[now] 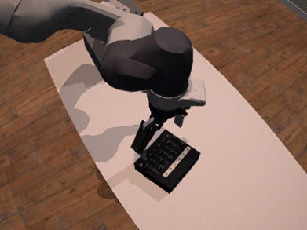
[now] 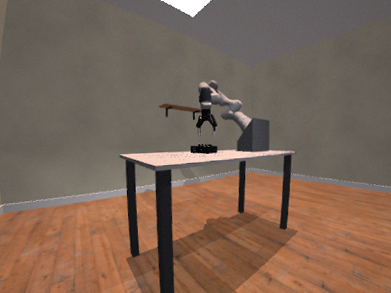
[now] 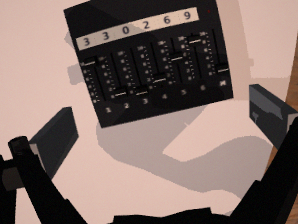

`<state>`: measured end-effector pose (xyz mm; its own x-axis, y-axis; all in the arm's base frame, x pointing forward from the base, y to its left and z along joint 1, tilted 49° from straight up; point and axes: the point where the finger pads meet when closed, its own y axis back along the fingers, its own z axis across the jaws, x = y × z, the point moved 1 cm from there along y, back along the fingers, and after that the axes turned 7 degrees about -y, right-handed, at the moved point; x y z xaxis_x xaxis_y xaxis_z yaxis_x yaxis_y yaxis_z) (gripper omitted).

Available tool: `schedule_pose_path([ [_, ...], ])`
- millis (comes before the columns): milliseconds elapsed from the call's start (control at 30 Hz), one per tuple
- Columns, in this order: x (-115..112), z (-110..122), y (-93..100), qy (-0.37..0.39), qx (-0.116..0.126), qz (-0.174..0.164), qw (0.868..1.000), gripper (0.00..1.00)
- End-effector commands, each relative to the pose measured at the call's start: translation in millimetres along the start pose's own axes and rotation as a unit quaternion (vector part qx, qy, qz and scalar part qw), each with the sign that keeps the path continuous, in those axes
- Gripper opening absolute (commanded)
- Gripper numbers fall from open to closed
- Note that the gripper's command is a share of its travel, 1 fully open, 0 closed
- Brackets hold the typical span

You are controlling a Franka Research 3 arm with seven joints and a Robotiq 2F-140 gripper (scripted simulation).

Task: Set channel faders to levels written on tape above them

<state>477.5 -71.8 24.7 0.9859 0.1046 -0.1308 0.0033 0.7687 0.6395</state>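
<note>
The black lighting desk (image 1: 168, 161) (image 2: 204, 148) (image 3: 149, 92) stands flat on the pale table (image 1: 234, 144) (image 2: 151, 158) (image 3: 40, 63), near its long edge. In the wrist view a white tape strip (image 3: 136, 27) runs along the desk's far side and reads 3, 3, 0, 2, 6, 9. Below it are several faders side by side; the caps sit at mixed heights, some nearer the tape than others. My gripper (image 1: 160, 128) (image 2: 207, 130) (image 3: 161, 111) is open and empty. It hangs above the desk, clear of it, with its fingers spread wide.
The desk lies close to the table edge, with wooden floor (image 1: 38, 162) beyond it. The arm's grey pedestal (image 2: 253, 133) stands at the table's far end. A wooden shelf (image 2: 178, 107) hangs on the back wall.
</note>
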Motion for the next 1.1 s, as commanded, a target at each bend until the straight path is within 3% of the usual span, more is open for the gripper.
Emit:
schedule_pose_path([
  [0,5.9,-2.2,10.2,-0.139,-0.001,0.003,0.99,1.0],
  [267,27.9,-5.3,41.4,-0.261,0.018,0.006,0.965,1.0],
  [400,30.7,-5.6,45.8,-0.317,0.026,0.006,0.948,1.0],
  [467,30.7,-5.6,45.8,-0.317,0.026,0.006,0.948,1.0],
  [500,30.8,-5.6,45.9,-0.353,0.028,0.004,0.935,1.0],
  [967,25.2,-3.3,40.8,-0.529,0.026,-0.008,0.848,1.0],
  [1033,25.2,-3.3,40.8,-0.529,0.026,-0.008,0.848,1.0],
  [1067,21.8,-2.1,37.9,-0.559,0.023,-0.008,0.829,1.0],
])
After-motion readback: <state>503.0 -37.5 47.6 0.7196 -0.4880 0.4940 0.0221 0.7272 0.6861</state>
